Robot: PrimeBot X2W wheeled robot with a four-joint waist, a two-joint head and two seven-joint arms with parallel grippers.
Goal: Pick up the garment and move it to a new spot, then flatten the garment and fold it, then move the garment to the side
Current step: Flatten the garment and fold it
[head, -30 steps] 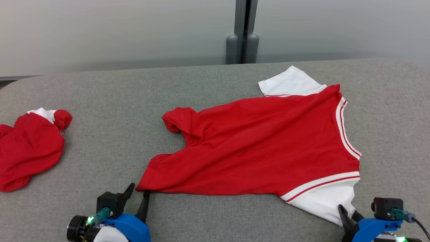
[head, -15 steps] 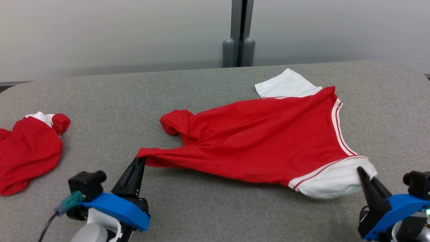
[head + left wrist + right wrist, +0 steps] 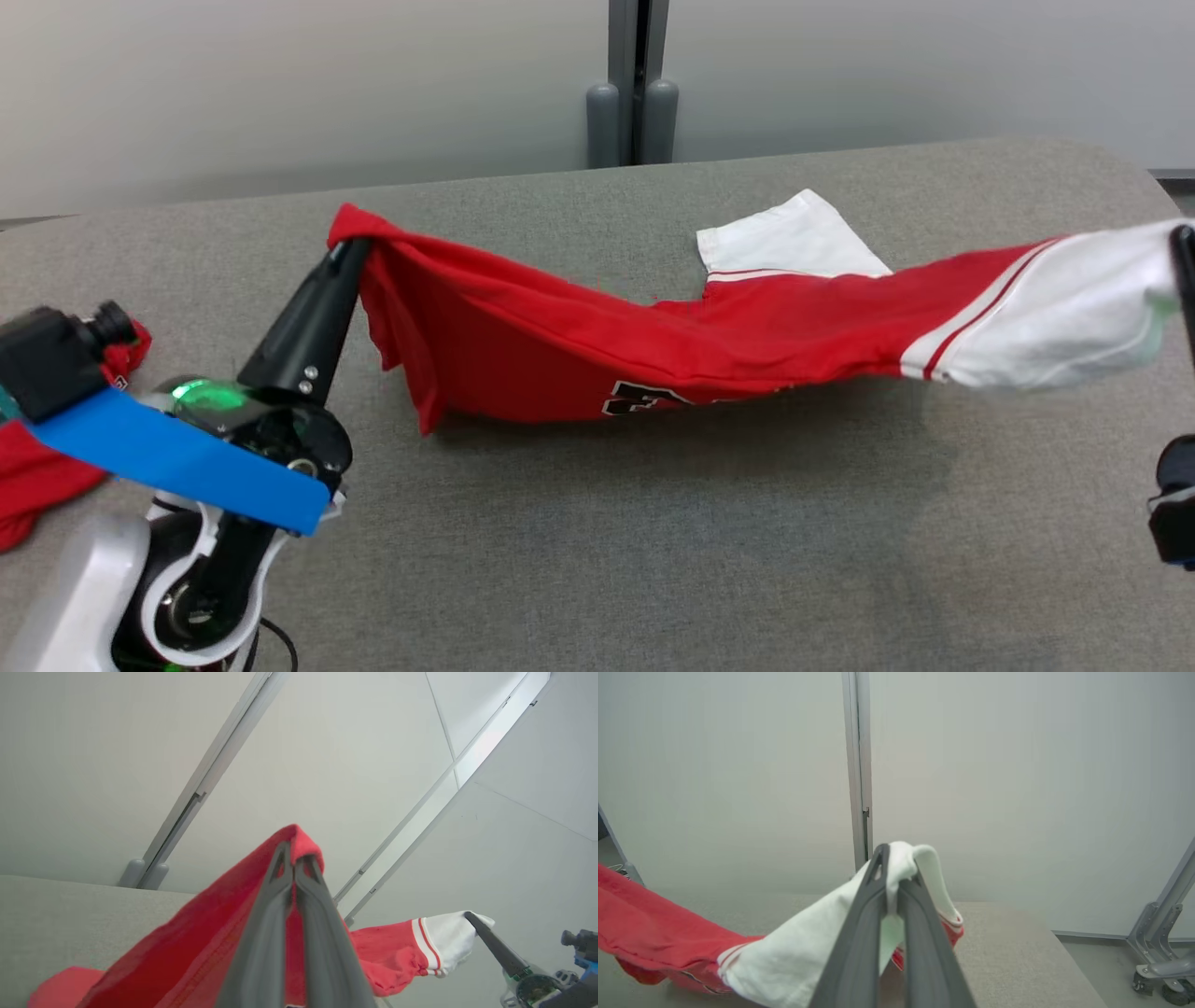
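The garment (image 3: 597, 336) is a red shirt with white sleeves, and it hangs stretched between my two grippers above the grey table (image 3: 653, 560). My left gripper (image 3: 350, 247) is shut on a red hem corner, raised at the left. At the right edge of the head view, my right gripper (image 3: 1184, 238) is shut on a white sleeve (image 3: 1064, 317). The middle of the garment sags to the table, and the far white sleeve (image 3: 794, 238) lies flat there. In the left wrist view the gripper (image 3: 295, 851) pinches red cloth (image 3: 187, 947). In the right wrist view the gripper (image 3: 893, 851) pinches white cloth (image 3: 798, 956).
A second crumpled red garment (image 3: 47, 471) lies at the table's left, partly behind my left arm. A grey post (image 3: 635, 84) stands against the wall behind the table. Beyond the table's right edge (image 3: 1064, 961) is a wheeled metal stand (image 3: 1167, 952).
Both grippers have shut on the garment and raised it off the table, pulling it taut between them. The head camera has also shifted.
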